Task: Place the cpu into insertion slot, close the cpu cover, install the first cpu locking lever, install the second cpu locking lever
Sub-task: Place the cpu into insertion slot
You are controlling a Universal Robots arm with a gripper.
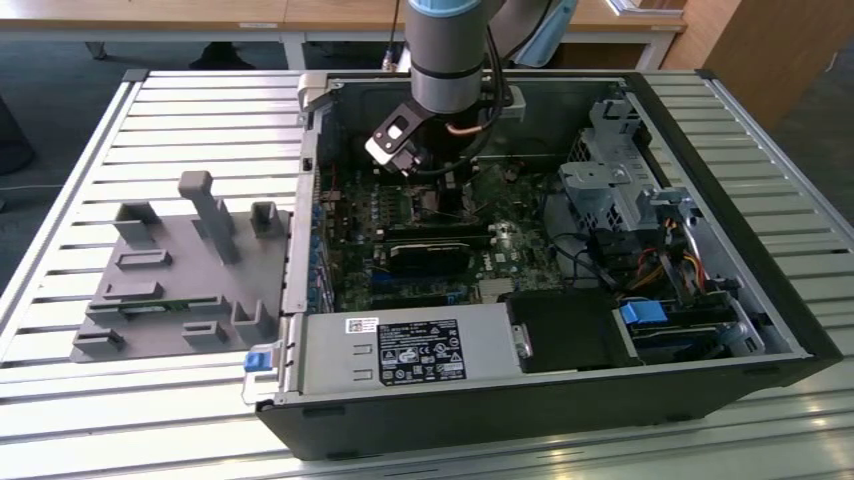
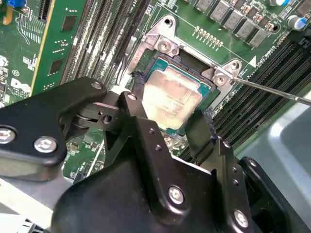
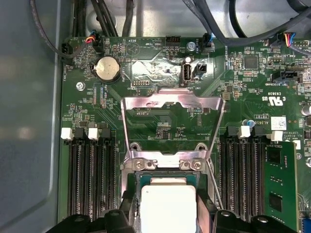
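One cpu (image 2: 173, 95) under the open pincer (image 2: 172, 103).

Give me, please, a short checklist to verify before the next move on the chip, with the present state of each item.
1. The cover is folded back, off the socket: ok.
2. The tool is closed on two opposite edges of the chip: no.
3. The chip is square with the socket: ok.
4. The chip is fully seated in the socket: cannot tell.
5. The wire lever lies clear of the socket: ok.
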